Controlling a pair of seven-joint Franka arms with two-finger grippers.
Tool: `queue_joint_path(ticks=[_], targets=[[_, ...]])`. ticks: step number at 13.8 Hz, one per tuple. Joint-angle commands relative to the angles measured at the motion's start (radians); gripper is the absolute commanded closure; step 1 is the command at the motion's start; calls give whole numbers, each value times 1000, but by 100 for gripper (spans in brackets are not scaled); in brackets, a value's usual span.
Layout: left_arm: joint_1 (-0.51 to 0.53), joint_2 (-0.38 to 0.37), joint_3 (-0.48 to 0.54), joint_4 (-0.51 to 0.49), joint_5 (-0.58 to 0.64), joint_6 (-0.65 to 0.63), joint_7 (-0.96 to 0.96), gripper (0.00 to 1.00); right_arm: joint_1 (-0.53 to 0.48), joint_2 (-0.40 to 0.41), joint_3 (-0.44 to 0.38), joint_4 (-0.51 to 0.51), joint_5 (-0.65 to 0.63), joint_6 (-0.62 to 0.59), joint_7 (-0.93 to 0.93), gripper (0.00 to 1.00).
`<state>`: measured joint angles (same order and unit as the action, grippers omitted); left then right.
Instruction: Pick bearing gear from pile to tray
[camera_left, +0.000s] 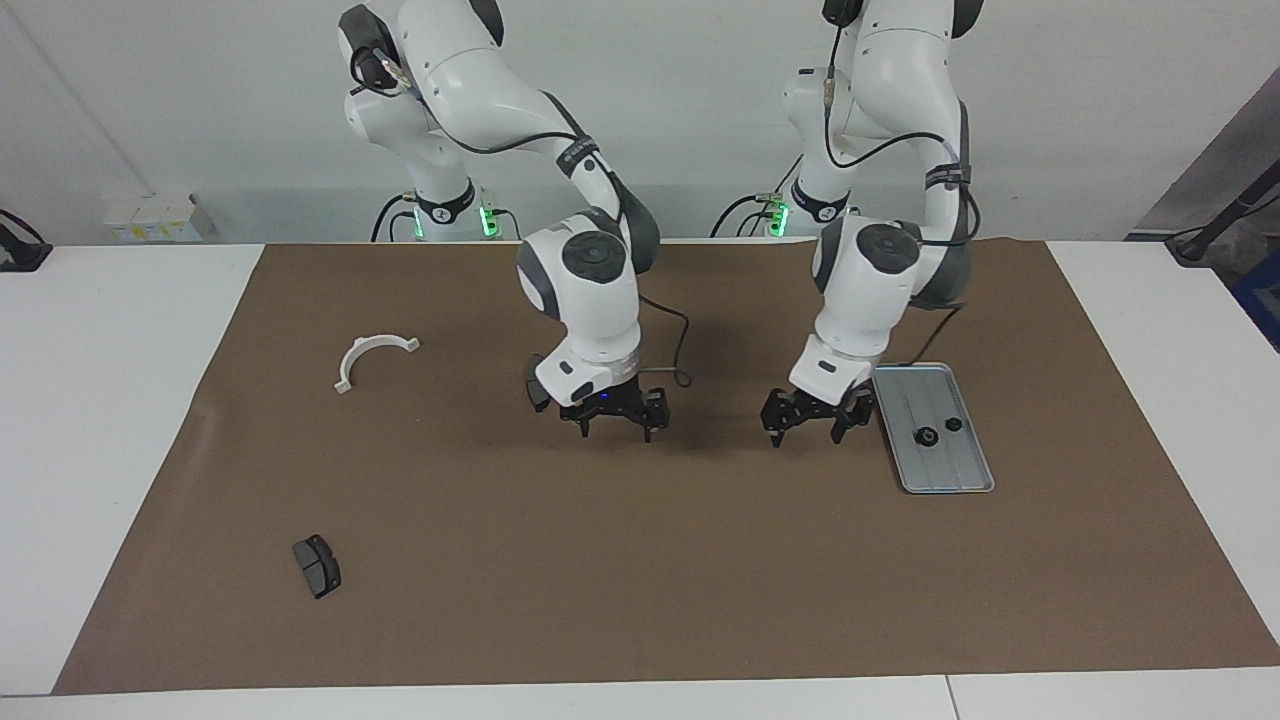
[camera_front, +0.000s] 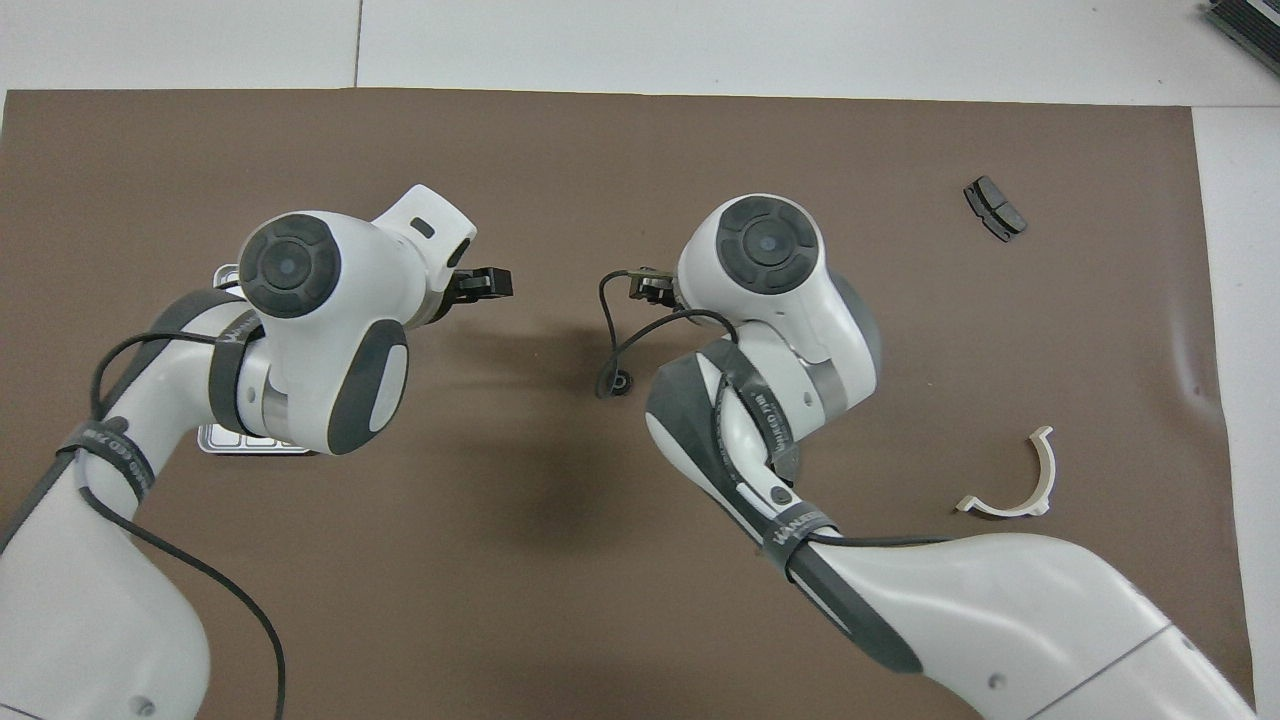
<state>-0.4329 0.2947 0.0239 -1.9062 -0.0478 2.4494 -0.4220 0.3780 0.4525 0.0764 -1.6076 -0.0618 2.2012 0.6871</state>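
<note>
The silver tray (camera_left: 950, 470) lies toward the left arm's end of the mat. Two small black gears (camera_left: 927, 437) (camera_left: 953, 425) rest in it. My left gripper (camera_left: 808, 432) is open and empty, low over the mat just beside the tray. My right gripper (camera_left: 615, 425) is also open, low over the middle of the mat. In the overhead view a third small black gear (camera_front: 620, 383) lies on the mat beside the right arm's cable loop. The left arm covers most of the tray (camera_front: 250, 443) there.
A dark brake pad (camera_left: 533, 392) lies partly hidden by the right wrist. A second brake pad (camera_left: 317, 565) sits far from the robots toward the right arm's end. A white half-ring bracket (camera_left: 372, 357) lies on the mat at that end, nearer to the robots.
</note>
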Motion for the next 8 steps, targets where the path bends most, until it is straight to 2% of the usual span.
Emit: queue_joint_path(ticks=[1, 4, 8], targets=[[-93, 1, 19, -24, -9, 77, -89, 5, -102, -155, 14, -141, 0, 3, -93, 0], [-196, 59, 21, -39, -9, 152, -98, 10, -204, -241, 14, -167, 2, -78, -210, 0], [-254, 69, 19, -71, -9, 172, -95, 19, -295, -342, 14, -166, 7, -179, -340, 0]])
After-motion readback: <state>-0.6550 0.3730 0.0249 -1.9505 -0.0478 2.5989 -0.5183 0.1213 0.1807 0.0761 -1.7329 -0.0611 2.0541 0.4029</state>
